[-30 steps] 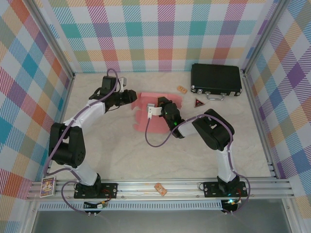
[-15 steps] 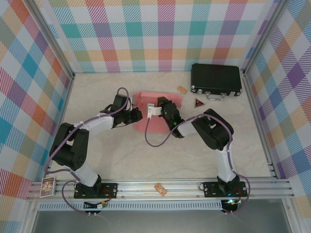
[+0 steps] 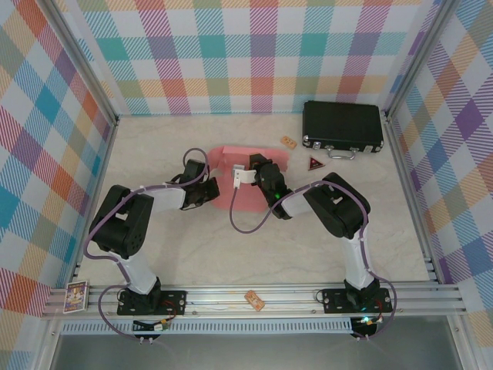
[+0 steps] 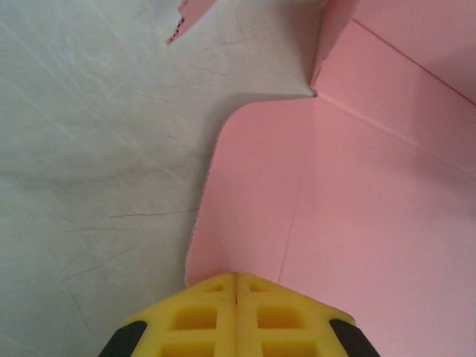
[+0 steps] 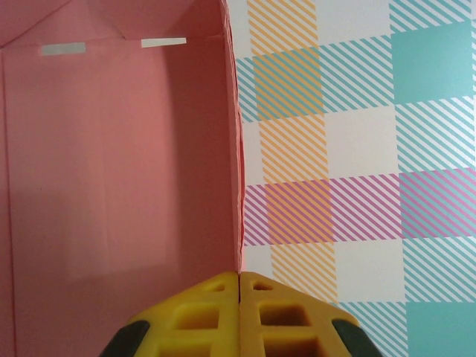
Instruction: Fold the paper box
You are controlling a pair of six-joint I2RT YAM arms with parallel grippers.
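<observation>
The paper box is a salmon-pink sheet lying mid-table, with one wall standing upright. That wall's edge runs straight into the seam of my right gripper, which is shut on it; from above the right gripper sits over the sheet's middle. My left gripper is low at the sheet's left edge. In the left wrist view the left gripper is shut, its tips against a flat rounded flap of the paper box, with nothing pinched between them.
A black hard case stands at the back right. A small orange tag and a dark triangular piece lie just behind and right of the sheet. Plaid walls enclose the table on three sides.
My left arm swung toward me, down to the sheet's left edge, and its jaws closed. The right gripper kept its hold and place.
</observation>
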